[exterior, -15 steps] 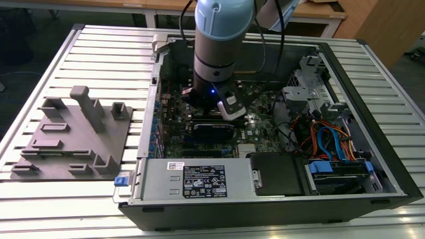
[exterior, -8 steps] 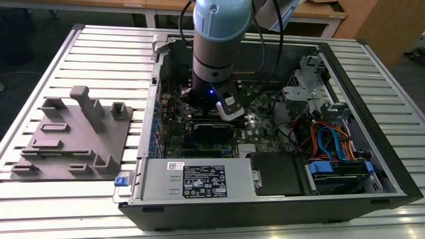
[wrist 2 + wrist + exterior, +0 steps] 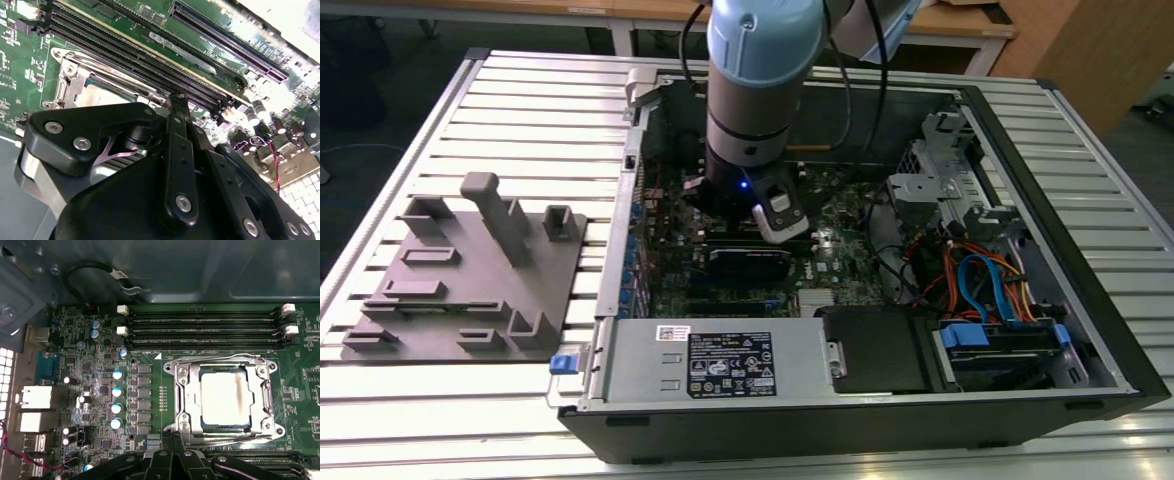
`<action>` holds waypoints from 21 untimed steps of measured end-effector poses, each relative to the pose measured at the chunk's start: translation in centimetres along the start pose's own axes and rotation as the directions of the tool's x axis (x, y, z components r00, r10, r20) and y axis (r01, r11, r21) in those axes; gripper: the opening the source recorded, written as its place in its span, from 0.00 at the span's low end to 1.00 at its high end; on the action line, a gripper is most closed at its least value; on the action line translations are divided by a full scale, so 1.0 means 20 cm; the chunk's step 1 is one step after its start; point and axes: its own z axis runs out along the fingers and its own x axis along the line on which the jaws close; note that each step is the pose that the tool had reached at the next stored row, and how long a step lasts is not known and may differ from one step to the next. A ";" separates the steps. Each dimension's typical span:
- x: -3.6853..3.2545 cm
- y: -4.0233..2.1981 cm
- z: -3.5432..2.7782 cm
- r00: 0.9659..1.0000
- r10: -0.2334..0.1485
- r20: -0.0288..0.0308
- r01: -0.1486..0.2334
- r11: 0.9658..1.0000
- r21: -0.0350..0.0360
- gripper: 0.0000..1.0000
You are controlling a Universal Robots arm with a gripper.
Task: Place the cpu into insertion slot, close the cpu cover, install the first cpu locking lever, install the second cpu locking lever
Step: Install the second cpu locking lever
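The cpu (image 3: 223,399) lies flat in the insertion slot (image 3: 178,399), its silver top showing through the cut-out of the cpu cover (image 3: 186,390), which is folded down over it. A thin wire locking lever (image 3: 215,359) runs along the side next to the memory slots; another (image 3: 235,436) runs along the opposite side. My gripper (image 3: 172,436) is shut, its tip right at that second side of the socket, with nothing visible between the fingers. In the second wrist view the gripper (image 3: 177,100) points at the edge of the cpu cover (image 3: 75,80).
My arm (image 3: 747,130) reaches down into the open computer case (image 3: 1067,300). Long black memory slots (image 3: 205,325) border the socket, and capacitors (image 3: 117,390) stand beside it. A power supply (image 3: 720,360) and cables (image 3: 987,280) fill the near side. A grey fixture (image 3: 467,270) lies at the exterior view's left.
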 end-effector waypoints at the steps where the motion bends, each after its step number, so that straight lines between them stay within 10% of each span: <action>1: 0.001 0.001 0.002 1.000 0.001 0.000 -0.001 1.000 -0.001 0.10; 14: 0.010 0.004 0.020 1.000 0.002 0.000 -0.002 1.000 -0.017 0.10; 21: 0.015 0.016 -0.024 1.000 0.002 0.000 -0.002 1.000 -0.017 0.10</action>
